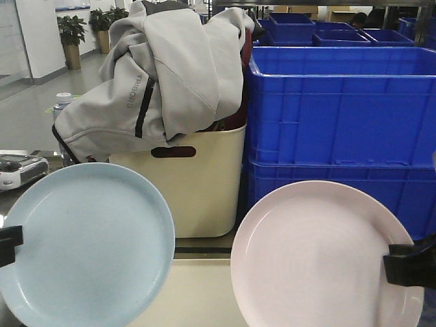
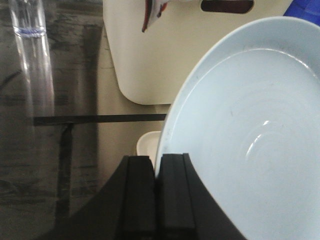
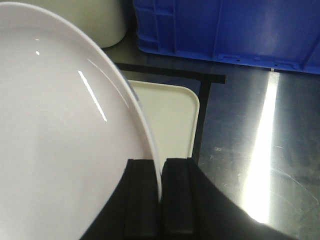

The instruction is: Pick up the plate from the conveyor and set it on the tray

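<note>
At the far left: the pale blue plate (image 1: 85, 242), pinched at its rim by the left gripper (image 2: 156, 167), both black fingers pressed together on the edge with no gap to see. Held lifted and tilted, hollow face toward the front camera. Behind it, on the dark table (image 2: 45, 165): a small scale (image 1: 20, 170) and a clear bottle (image 2: 32, 60).

In the middle, further back: a tall cream bin (image 1: 197, 184), stuffed with a grey jacket (image 1: 170, 75) hanging over its rim, something dark red under the jacket, not possible to name.

Lower in the middle, between the two plates and beneath them: the tray (image 3: 172, 115), flat on the table. Only one corner of it in the left wrist view; a wide part with a rounded corner in the right wrist view, just beside the right fingers and partly under the pink rim. Nothing seen lying on its visible part. Probably nearer to the right arm, so likely a short way down and inward for that plate, and a longer way toward the right for the blue one. Long axis of the tray: cannot tell, too much hidden.

To the right: the pale pink plate (image 1: 313, 259), clamped at its rim by the right gripper (image 3: 161, 172), fingers closed on the edge in the same manner, also raised and tilted. Behind it: stacked blue crates (image 1: 340, 109), the insides not visible. No conveyor in any view.
</note>
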{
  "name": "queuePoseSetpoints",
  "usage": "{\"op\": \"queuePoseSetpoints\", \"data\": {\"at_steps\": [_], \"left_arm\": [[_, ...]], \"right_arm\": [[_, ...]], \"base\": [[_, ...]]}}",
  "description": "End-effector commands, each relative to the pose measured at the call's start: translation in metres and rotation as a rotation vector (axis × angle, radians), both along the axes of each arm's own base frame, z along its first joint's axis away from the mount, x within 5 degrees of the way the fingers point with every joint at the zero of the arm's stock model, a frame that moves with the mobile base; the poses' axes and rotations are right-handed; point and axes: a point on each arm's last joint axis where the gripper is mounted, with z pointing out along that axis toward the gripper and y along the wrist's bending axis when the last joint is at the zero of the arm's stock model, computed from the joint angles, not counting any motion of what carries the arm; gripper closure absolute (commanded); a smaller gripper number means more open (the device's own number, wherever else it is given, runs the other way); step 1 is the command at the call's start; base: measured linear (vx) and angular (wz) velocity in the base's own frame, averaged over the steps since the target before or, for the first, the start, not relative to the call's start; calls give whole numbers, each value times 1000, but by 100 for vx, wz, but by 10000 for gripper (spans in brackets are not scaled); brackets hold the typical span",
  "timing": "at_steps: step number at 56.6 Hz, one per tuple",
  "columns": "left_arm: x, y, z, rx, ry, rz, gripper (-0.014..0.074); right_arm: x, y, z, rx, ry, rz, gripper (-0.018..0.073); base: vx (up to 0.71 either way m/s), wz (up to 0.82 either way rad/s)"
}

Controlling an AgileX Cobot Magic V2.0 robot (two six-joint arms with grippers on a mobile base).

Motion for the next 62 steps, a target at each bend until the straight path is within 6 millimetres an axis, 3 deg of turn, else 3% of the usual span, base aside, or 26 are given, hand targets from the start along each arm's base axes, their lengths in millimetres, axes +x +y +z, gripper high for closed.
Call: {"op": "queuePoseSetpoints", "data": {"at_steps": [1, 13, 28, 36, 40, 41, 53, 62], "left_arm": [[6, -1, 15, -58, -92, 25, 602], [25, -12, -2, -114, 9, -15, 602], [70, -75, -53, -238, 176, -252, 597], [84, -91, -73, -278, 214, -269, 568], [86, -95, -77, -277, 220, -282, 532], [86, -95, -77, -254, 205, -296, 464], [87, -94, -77, -232, 186, -297, 262], [87, -93, -76, -238, 180, -291, 153]], "right_arm": [[-6, -7, 24, 38, -171, -37, 568], [-16, -16, 31, 34, -208, -92, 568], [-18, -16, 31, 41, -208, -91, 568], [-18, -16, 31, 45, -202, -91, 568], [-18, -16, 30, 44, -197, -92, 568], [-18, -16, 30, 46, -196, -91, 568], [-18, -15, 30, 51, -194, -90, 568], [-18, -15, 30, 52, -189, -90, 568]], "base": [[0, 0], [0, 0], [0, 0], [0, 0], [0, 0], [0, 0], [0, 0], [0, 0]]}}
